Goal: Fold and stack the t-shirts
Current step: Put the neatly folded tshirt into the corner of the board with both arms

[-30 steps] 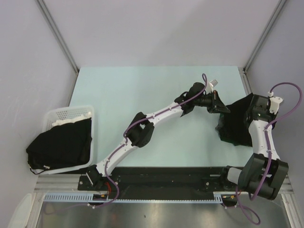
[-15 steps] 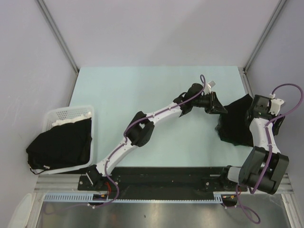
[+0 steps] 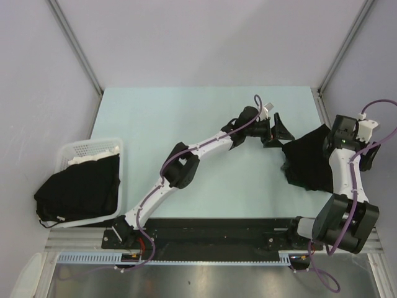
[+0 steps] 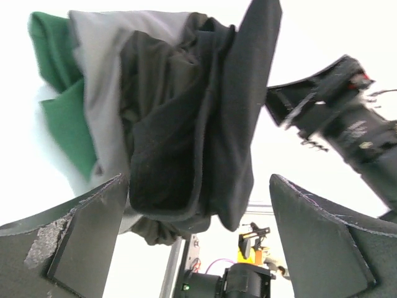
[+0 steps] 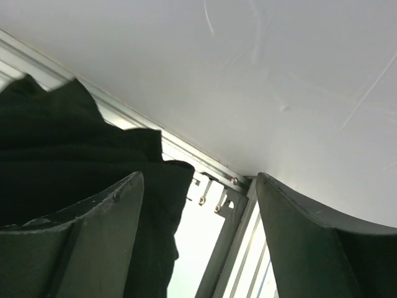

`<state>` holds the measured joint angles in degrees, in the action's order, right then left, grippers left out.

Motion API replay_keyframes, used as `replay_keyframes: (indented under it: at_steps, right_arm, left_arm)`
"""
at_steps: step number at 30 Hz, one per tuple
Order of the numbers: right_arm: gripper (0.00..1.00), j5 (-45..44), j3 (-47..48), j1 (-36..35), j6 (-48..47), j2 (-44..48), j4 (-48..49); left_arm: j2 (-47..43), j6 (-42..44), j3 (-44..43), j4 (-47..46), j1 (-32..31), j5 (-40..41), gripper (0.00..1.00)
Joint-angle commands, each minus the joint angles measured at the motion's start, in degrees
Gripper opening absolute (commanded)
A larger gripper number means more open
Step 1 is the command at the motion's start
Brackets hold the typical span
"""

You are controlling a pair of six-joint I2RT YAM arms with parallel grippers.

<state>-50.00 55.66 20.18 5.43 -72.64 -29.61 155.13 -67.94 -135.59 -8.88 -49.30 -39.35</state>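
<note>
The left end effector (image 3: 278, 133) reaches out over the right half of the pale green worktop (image 3: 180, 115), its jaws spread wide with nothing clamped between them. Just to its right lies a crumpled black t-shirt (image 3: 305, 165), bunched in a heap against the right edge of the worktop. In the left wrist view the folds of this shirt hang in the gap beyond the two fingers (image 4: 87, 245), near them but touching neither.

The right end effector (image 5: 200, 177) sits at the far right side of the same heap, also with its jaws well apart. In the right wrist view, black cloth fills the left of the frame and passes behind the left finger (image 5: 80, 248); the right finger stands clear of it, and no cloth is pinched.

Well apart, off the left edge of the worktop, a white slotted basket (image 3: 87, 146) holds more black t-shirts (image 3: 77, 189), which spill over its near left side.
</note>
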Motion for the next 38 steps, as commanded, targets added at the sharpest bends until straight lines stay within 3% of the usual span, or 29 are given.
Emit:
replay_keyframes:
  at_steps: [1, 5, 6, 9, 15, 24, 38]
  right_arm:
    - [0.8, 0.68, 5.24, -0.58, 2.39, -0.75, -1.77]
    - [0.93, 5.33, 11.39, -1.46, 3.79, -1.62, -5.98]
    - [1.0, 7.18, 12.62, -1.73, 3.97, -1.71, -6.69]
    - [1.0, 14.3, 18.15, -3.92, 5.64, -1.71, -8.97]
    - [1.0, 22.22, 25.98, -10.32, 8.37, -2.5, -10.56]
    - [1.0, 21.97, 29.94, -21.49, 10.39, -8.48, -10.21]
    - [1.0, 15.11, 38.81, -39.16, 9.07, -24.03, -8.89]
  left_arm:
    - [-6.41, 2.99, 1.2, -1.93, 0.61, -0.64, 0.99]
    - [-9.75, 7.28, 3.75, -0.08, 1.48, 0.33, 1.0]
    - [-10.54, 8.08, 4.71, 0.88, 2.09, 0.5, 1.0]
    - [-14.93, 11.86, 9.54, 2.9, 3.5, 1.82, 0.99]
    - [-18.28, 18.01, 9.47, 11.42, 6.14, 2.7, 1.0]
    - [-25.04, 26.63, 11.57, 24.07, 9.48, 7.53, 1.0]
    - [-45.51, 36.82, 35.29, 30.33, 18.01, 13.86, 0.99]
